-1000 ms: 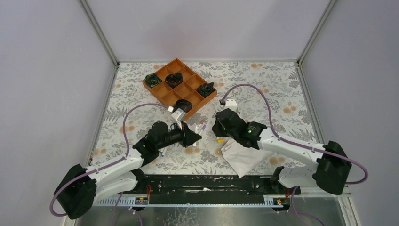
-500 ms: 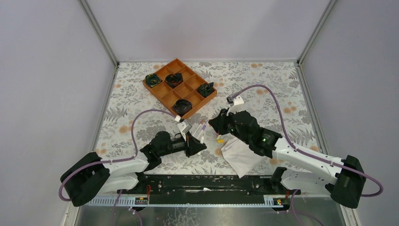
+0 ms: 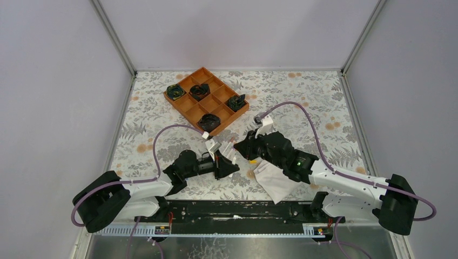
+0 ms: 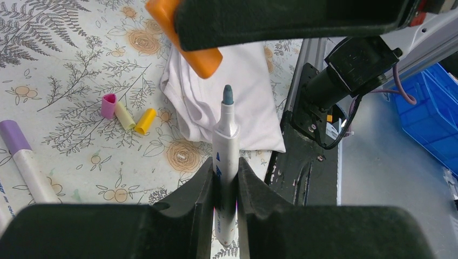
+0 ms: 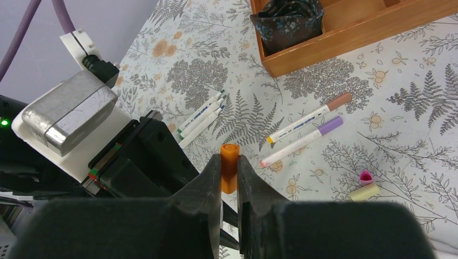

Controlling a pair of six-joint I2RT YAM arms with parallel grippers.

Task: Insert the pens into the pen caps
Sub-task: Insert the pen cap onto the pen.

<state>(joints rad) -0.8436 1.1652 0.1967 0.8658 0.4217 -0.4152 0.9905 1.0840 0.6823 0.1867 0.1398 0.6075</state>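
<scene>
My left gripper (image 4: 226, 181) is shut on a white pen (image 4: 226, 141) whose dark blue-grey tip points away from the jaws. My right gripper (image 5: 229, 174) is shut on an orange pen cap (image 5: 229, 166). In the left wrist view this orange cap (image 4: 186, 39) hangs just beyond the pen tip, slightly left of it, with a small gap between them. From above, the left gripper (image 3: 231, 163) and the right gripper (image 3: 241, 149) face each other near the table's middle. Pink (image 4: 108, 105), pale yellow (image 4: 125, 115) and yellow (image 4: 145, 121) caps lie loose on the table.
Two capped pens, brown (image 5: 309, 118) and purple (image 5: 302, 141), lie on the floral table, with three more pens (image 5: 201, 118) side by side. A folded white cloth (image 3: 275, 181) lies under the right arm. An orange wooden tray (image 3: 190, 102) holding dark bundles stands behind.
The left gripper has swung right and nearer with its pen. The right gripper has moved left toward it, so pen tip and orange cap are now close together.
</scene>
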